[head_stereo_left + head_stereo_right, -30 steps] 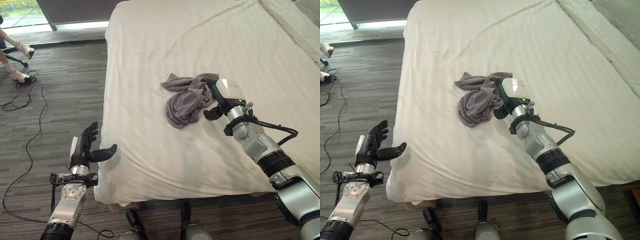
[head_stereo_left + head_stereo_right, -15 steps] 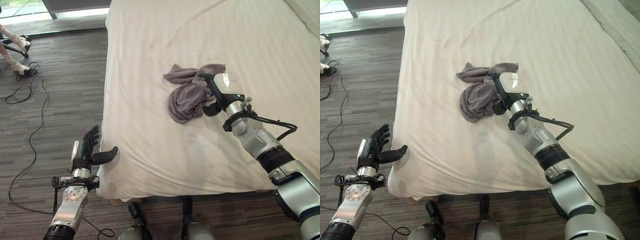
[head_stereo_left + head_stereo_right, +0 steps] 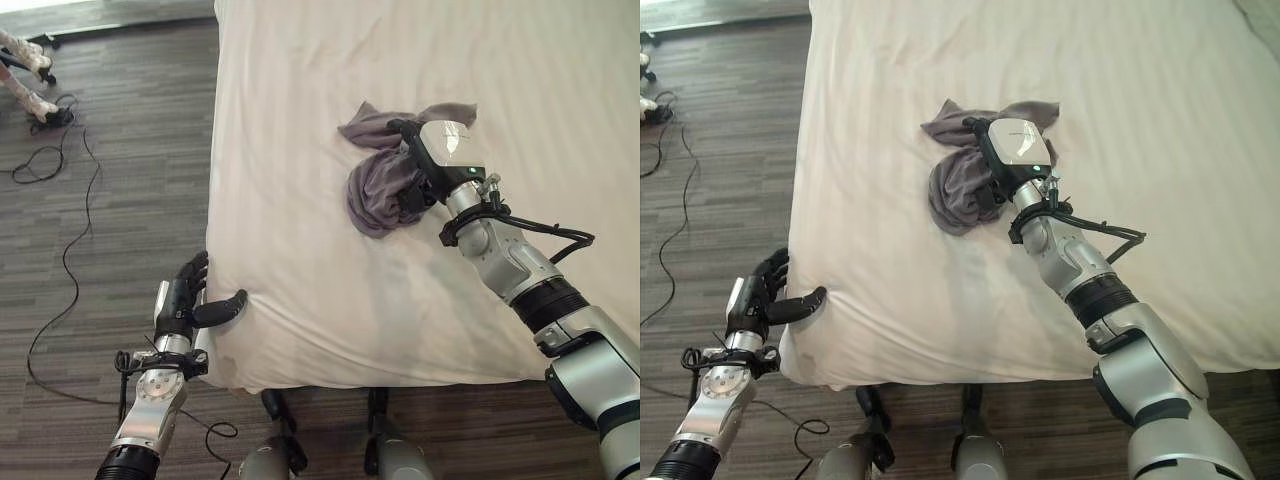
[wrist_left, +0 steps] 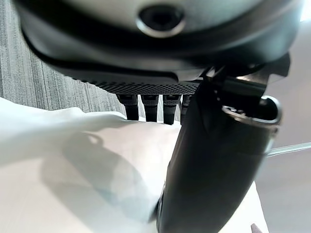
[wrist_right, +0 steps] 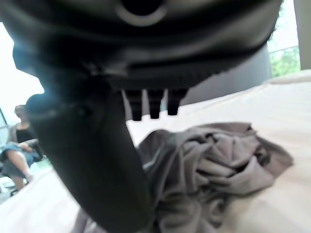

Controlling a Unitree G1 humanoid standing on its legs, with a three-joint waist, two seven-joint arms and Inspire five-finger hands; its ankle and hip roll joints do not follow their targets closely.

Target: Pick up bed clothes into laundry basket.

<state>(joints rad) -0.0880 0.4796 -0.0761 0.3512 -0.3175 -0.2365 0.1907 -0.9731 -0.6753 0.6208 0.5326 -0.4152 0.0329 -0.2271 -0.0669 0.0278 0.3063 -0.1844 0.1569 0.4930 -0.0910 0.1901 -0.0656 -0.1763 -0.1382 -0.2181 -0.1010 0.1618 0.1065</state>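
A crumpled grey garment (image 3: 372, 198) lies on the white bed sheet (image 3: 300, 110), near the middle of the bed. My right hand (image 3: 438, 152) rests on the garment's right side, its fingers straight and reaching over the folds and its thumb (image 5: 92, 160) pressed against the cloth. The right wrist view shows the grey garment (image 5: 218, 160) bunched just past the fingers. My left hand (image 3: 178, 303) is open at the bed's near left corner, with its thumb (image 4: 214, 160) lying on the sheet's edge.
The bed's left edge drops to dark carpeted floor (image 3: 110, 180), a wide strip running along it. A person's feet (image 3: 25, 50) show at the far left on the floor, and a seated person (image 5: 19, 131) shows beyond the bed.
The camera has tipped further down over the bed. My right hand has pushed further onto the grey garment. My left hand has come in against the bed's corner, thumb now on the sheet.
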